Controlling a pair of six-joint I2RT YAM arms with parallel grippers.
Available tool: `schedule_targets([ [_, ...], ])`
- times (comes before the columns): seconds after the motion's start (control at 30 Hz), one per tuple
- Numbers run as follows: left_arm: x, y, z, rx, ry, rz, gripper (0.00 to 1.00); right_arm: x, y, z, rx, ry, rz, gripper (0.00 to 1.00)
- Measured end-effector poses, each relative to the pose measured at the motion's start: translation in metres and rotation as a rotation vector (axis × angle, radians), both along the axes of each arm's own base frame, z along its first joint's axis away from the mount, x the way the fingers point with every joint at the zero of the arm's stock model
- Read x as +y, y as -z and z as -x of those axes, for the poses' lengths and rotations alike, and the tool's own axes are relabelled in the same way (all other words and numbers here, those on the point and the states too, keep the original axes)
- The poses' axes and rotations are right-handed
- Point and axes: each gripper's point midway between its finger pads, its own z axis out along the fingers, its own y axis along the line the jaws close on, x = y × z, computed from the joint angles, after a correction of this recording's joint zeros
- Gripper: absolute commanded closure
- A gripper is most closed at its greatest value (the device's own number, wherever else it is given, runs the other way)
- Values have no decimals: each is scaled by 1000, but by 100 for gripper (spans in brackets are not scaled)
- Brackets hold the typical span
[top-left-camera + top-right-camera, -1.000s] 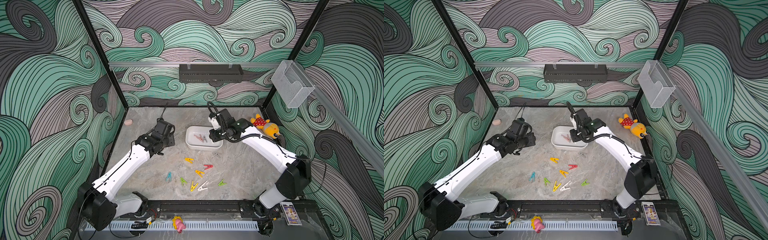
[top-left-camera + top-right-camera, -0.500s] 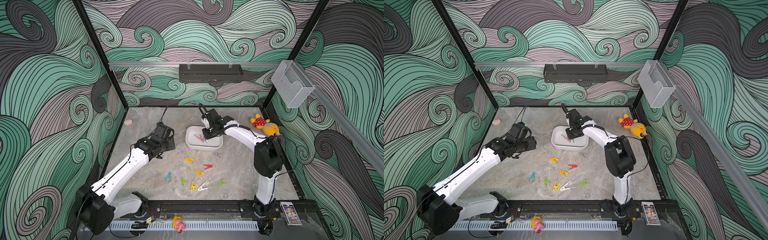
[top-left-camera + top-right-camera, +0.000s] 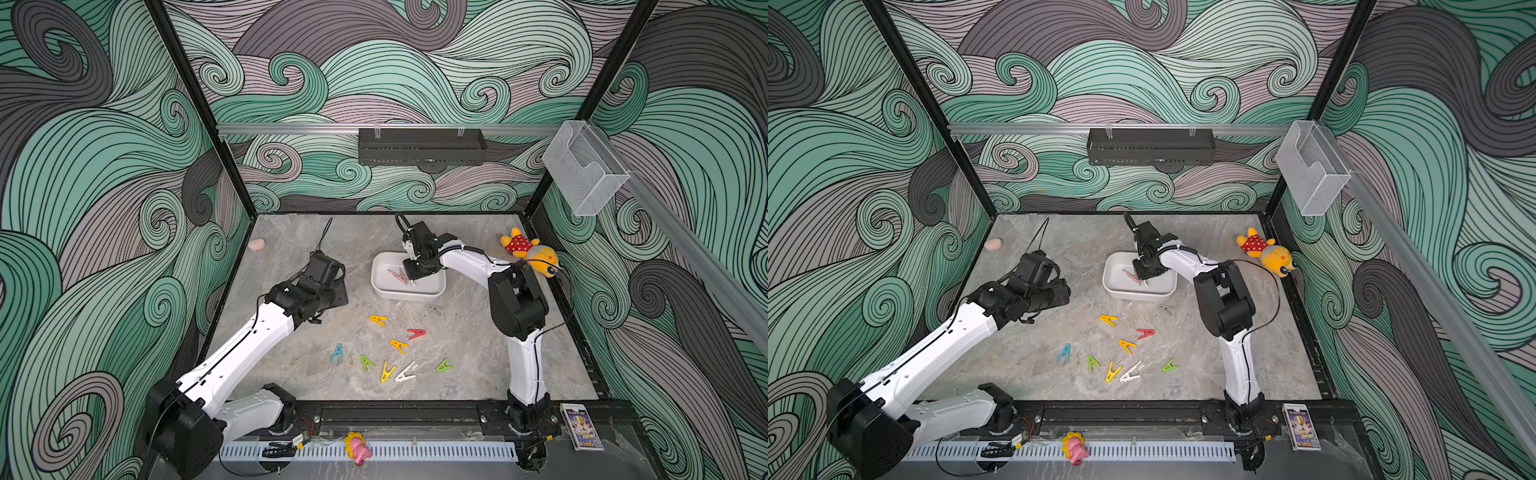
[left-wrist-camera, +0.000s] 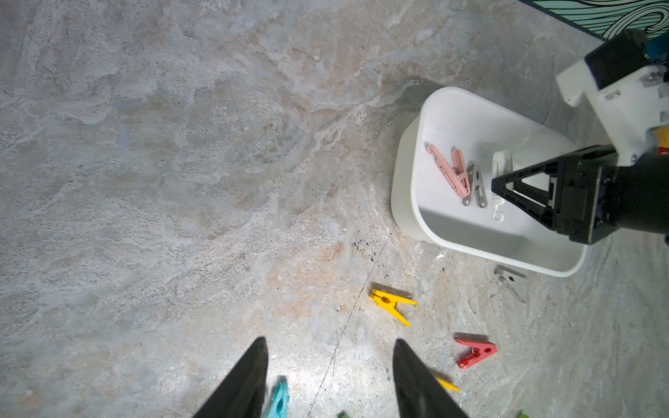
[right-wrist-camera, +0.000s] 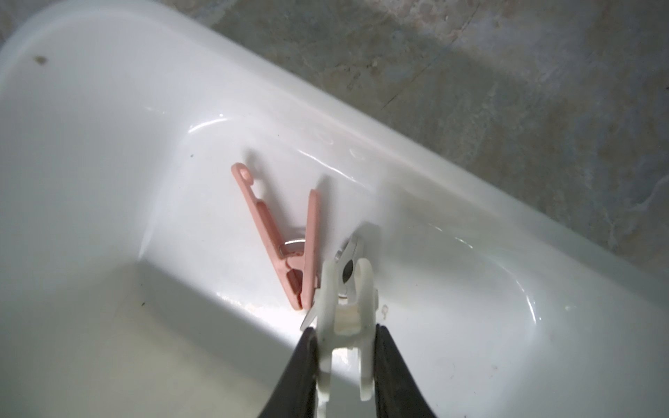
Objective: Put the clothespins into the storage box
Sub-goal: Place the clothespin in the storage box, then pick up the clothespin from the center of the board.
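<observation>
The task is at an early stage. The right hand (image 5: pixel 344 329) reaches down inside the box (image 4: pixel 405 181), which stands toward the back of the worktop (image 3: pixel 469 332). Its fingers are clenched on a white pin (image 5: pixel 364 289), one finger pressing each side, so this pin is over the box floor but not yet let go. Two more lie flat in the box: a pink pin (image 4: pixel 449 175) and, touching it, a grey pin (image 4: pixel 476 186). By my count that makes two delivered and a third about to be. Nine loose pins (image 3: pixel 399 345) remain on the worktop in front of the box: three yellow, two green, one red, one white, a teal pin (image 3: pixel 337 353) and a second grey one (image 3: pixel 433 308) just beside the box's near wall. The left hand (image 4: pixel 328 343) hangs over the worktop with its fingers apart and nothing between them, near the teal pin, which looks like its likely next pick. So most of the work is left. As for writing, a card pack (image 3: pixel 582 428) on the front ledge shows a trophy picture and some lettering, but it is too small to read. No brand or label is legible on the box, pins or arms.
</observation>
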Motion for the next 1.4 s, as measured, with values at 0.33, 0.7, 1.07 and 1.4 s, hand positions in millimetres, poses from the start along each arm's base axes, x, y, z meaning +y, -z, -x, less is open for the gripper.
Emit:
schedule_targets([
  [0.33,2,2,0,12,-1,-9,42,7,1,-12,-16,-1,-10,57],
  [0.7,-8,6,-5,106,71,-64,41,9,-108,1,-182,-20,-126,54],
  [1.07,5,66,46,388,81,-131,33,35,-130,97,-198,-141,-218,48],
  [1.4,-7,112,96,514,84,-138,39,32,-146,115,-277,-127,-312,46],
])
